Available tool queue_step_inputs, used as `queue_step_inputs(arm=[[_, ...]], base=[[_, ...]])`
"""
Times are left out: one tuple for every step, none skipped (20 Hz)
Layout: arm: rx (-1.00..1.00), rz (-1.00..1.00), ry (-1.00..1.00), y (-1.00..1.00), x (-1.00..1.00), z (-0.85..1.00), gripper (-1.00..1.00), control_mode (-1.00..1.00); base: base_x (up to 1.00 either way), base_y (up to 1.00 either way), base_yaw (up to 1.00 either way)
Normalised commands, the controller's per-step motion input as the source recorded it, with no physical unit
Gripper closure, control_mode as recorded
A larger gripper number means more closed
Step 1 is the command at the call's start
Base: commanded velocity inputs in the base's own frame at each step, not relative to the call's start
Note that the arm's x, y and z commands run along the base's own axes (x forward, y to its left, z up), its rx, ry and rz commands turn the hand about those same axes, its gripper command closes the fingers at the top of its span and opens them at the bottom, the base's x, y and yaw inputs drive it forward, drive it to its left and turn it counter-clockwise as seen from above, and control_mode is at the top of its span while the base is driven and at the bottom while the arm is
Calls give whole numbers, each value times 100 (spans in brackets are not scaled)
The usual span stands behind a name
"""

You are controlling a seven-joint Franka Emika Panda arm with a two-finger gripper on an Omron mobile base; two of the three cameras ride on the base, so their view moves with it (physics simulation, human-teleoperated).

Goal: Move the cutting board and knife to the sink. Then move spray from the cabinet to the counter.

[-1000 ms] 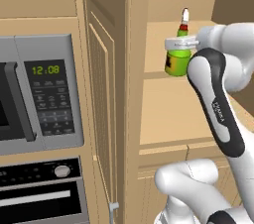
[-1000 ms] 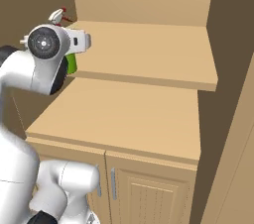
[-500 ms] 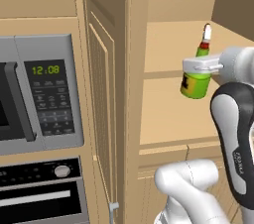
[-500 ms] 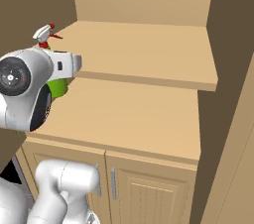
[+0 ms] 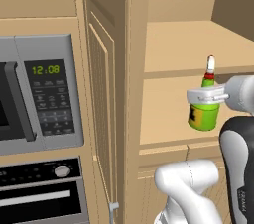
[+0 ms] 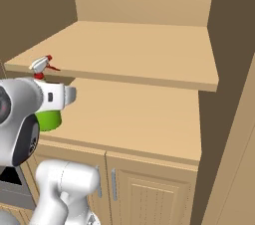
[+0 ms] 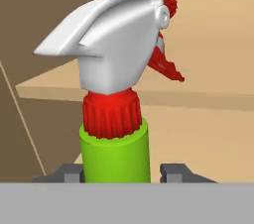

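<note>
From the left base view, the gripper [image 5: 207,97] has the spray bottle [image 5: 203,114] clamped around its upper body, green bottle upright, white-and-red nozzle pointing up. The bottle hangs in the open cabinet [image 5: 173,44], level with the lower shelf [image 5: 163,114] and inside that shelf's front edge. Off to the left sit the microwave [image 5: 37,94] and the oven [image 5: 44,193] below it.

Over to the right base view: the bottle [image 6: 48,119] peeks out behind the white hand, its green base low at the left front corner of the lower shelf [image 6: 134,119], nozzle overlapping the front edge of the upper shelf [image 6: 144,50]. Whether the base touches the shelf, hard to say from here.

Hand view now: the bottle [image 7: 116,153] fills the middle, and the dark fingertips [image 7: 176,172] sit on either side of the green neck. Red collar, white trigger head above.
</note>
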Motion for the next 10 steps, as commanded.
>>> queue_step_inputs(arm=[[-4, -2, 26, 0, -29, -47, 100, -100], [-4, -3, 27, 0, -23, -42, 100, -100], [-4, -3, 29, 0, -12, -24, 100, -100], [-7, -2, 18, 0, 0, 0, 100, -100], [0, 0, 1, 0, 0, 0, 100, -100], [0, 0, 0, 0, 0, 0, 100, -100], [0, 0, 0, 0, 0, 0, 100, -100], [0, 0, 0, 0, 0, 0, 100, -100], [0, 0, 0, 0, 0, 0, 100, -100], [0, 0, 0, 0, 0, 0, 100, -100]], base=[[0, 0, 0], [0, 0, 0], [0, 0, 0], [0, 0, 0], [0, 0, 0], [0, 0, 0], [0, 0, 0], [0, 0, 0], [0, 0, 0], [0, 0, 0]])
